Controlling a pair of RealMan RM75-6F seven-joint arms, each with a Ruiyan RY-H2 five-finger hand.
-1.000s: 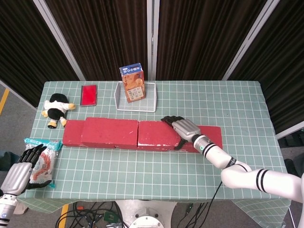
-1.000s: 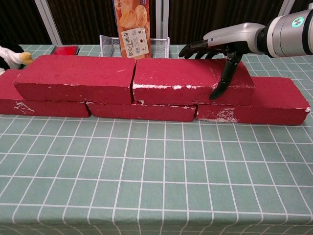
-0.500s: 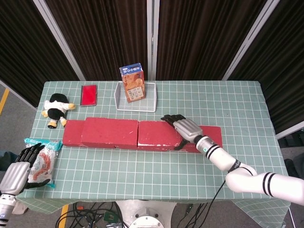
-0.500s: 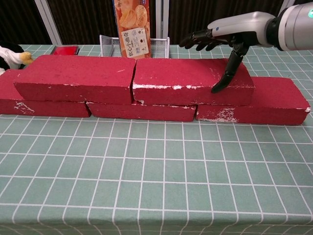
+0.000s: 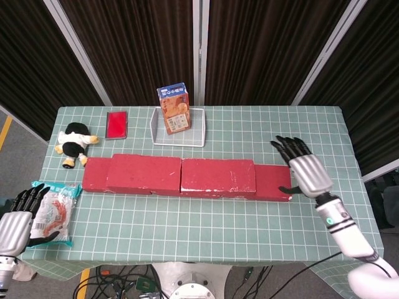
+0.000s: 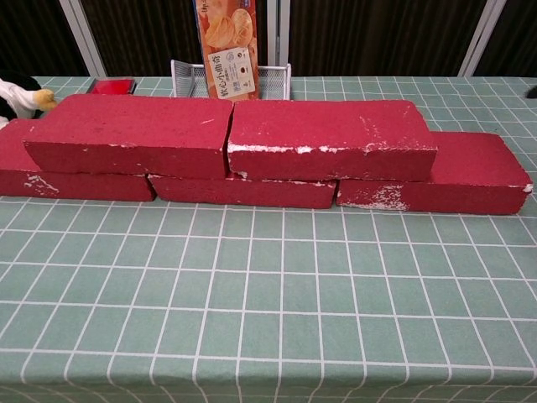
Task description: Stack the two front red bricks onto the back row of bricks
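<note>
Bricks: two upper ones (image 6: 126, 122) (image 6: 327, 126) sat on back row (image 6: 470, 172), stack looked done. R hand (image 5: 305, 171) open, empty, just beside row's right end; L hand (image 5: 15, 224) open, empty, off table's corner by snack bag (image 5: 53, 212). Best w/draw clear, no nudging bricks.

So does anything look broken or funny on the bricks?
A little. The upper right brick has white chipped patches along its front edge, and the lower right brick has a white scuff at its front. The two upper bricks meet with a slightly crooked gap.
</note>
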